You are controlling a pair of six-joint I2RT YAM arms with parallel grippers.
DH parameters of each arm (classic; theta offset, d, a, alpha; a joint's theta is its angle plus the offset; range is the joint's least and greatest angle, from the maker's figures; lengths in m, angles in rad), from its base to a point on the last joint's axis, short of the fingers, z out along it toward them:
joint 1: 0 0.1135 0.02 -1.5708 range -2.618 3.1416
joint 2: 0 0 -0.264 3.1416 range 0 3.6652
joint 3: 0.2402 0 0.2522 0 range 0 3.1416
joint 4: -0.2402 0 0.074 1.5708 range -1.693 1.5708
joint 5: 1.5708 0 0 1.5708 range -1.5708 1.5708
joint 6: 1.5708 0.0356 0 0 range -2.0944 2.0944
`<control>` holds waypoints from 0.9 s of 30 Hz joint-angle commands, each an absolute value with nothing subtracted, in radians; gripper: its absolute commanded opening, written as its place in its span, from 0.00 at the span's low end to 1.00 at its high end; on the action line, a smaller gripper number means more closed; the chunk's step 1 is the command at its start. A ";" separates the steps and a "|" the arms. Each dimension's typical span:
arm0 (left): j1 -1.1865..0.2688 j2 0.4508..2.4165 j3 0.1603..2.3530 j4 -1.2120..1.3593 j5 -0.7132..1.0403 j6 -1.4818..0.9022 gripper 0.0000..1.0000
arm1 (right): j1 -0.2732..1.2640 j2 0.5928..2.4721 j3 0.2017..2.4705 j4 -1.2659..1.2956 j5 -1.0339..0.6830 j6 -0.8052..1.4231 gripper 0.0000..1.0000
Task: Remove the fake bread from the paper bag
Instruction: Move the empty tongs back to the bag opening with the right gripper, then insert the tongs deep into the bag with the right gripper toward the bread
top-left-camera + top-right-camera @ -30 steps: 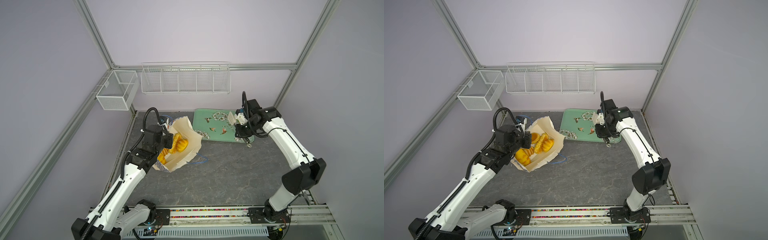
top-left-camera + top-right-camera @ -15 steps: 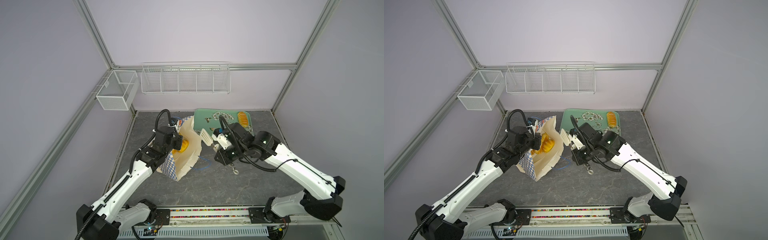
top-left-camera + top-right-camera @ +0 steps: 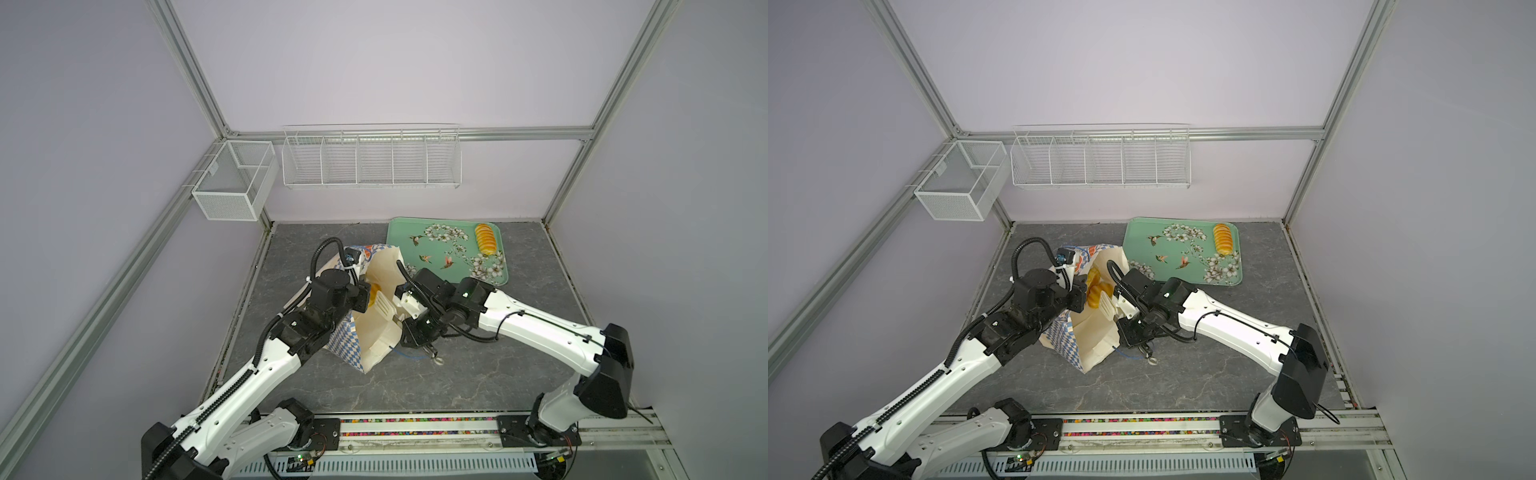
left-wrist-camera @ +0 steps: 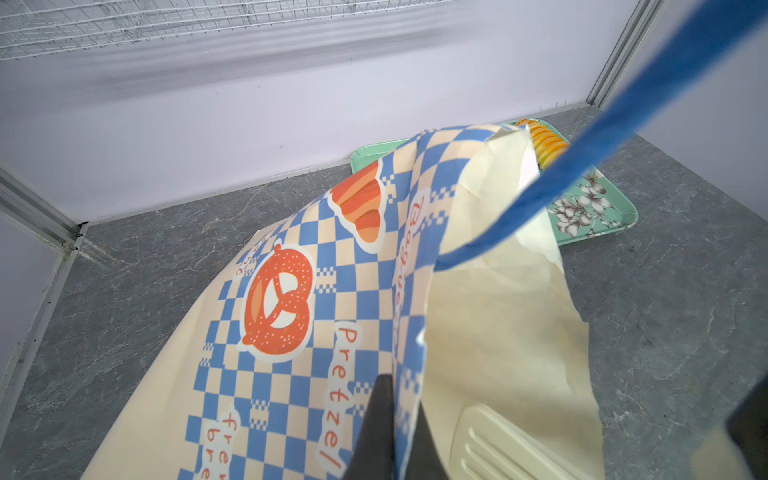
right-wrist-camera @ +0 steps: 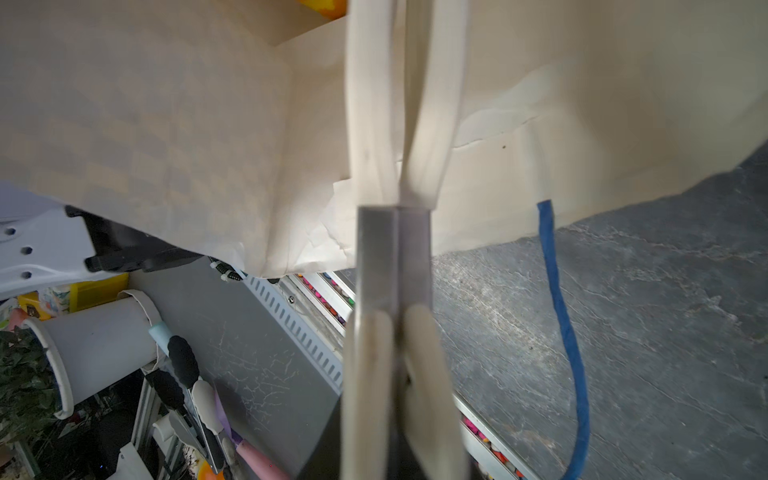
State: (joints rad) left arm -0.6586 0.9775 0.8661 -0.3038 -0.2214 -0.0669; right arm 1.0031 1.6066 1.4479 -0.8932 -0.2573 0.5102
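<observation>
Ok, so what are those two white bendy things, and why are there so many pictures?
They are two robot arms. Two pictures look down from above; the other two come from cameras on the arms' wrists. On the grey table are a checkered paper bag and a green tray. The left hand pinches the bag's edge, holding it open. The right hand squeezes cream tongs that reach into the bag, where orange toy breads show. One ribbed bread lies on the tray.
</observation>
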 commanded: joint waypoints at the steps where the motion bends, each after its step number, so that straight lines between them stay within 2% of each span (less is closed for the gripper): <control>1: -0.664 0.936 0.823 -0.251 -0.254 -0.060 0.00 | 1.007 1.640 1.480 -0.836 -0.335 0.531 0.13; 12: -0.667 0.928 0.817 -0.245 -0.219 -0.097 0.00 | 0.994 1.811 1.590 -0.842 -0.312 0.554 0.31; 27: -0.667 0.953 0.909 -0.311 -0.165 -0.103 0.00 | 0.971 1.979 1.795 -1.041 -0.079 0.413 0.39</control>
